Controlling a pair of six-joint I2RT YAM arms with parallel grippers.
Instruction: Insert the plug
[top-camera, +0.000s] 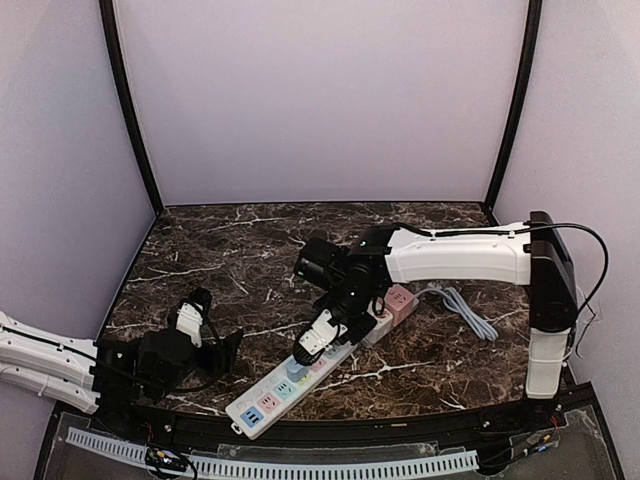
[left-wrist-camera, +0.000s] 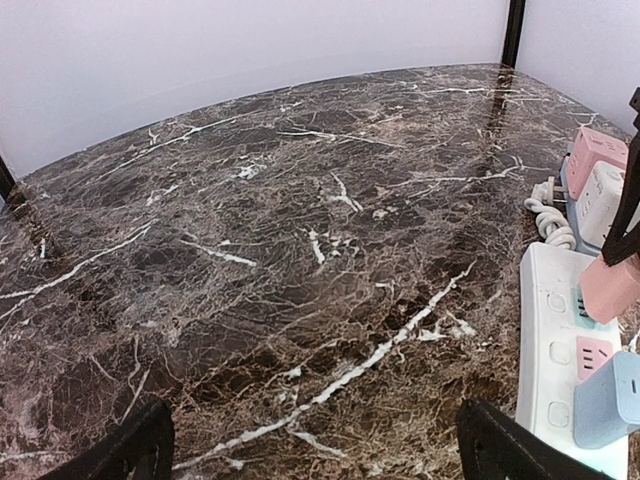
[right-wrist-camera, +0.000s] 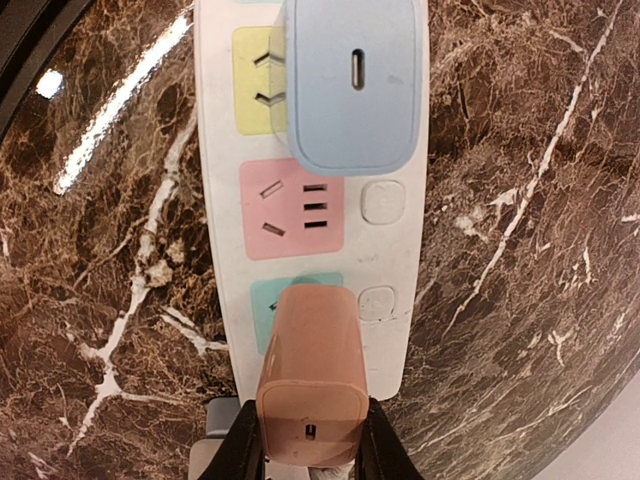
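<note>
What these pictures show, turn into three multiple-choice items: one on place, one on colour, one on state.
1. The pink plug is over: A the yellow socket; B the teal socket; C a cup.
2. The socket between the blue adapter and the pink plug is: A pink; B black; C orange.
3. The left gripper is: A shut on a cable; B shut on the plug; C open, empty.
B: the right gripper holds it there. A: a pink socket shows on the strip. C: its fingers stand apart over bare table.
</note>
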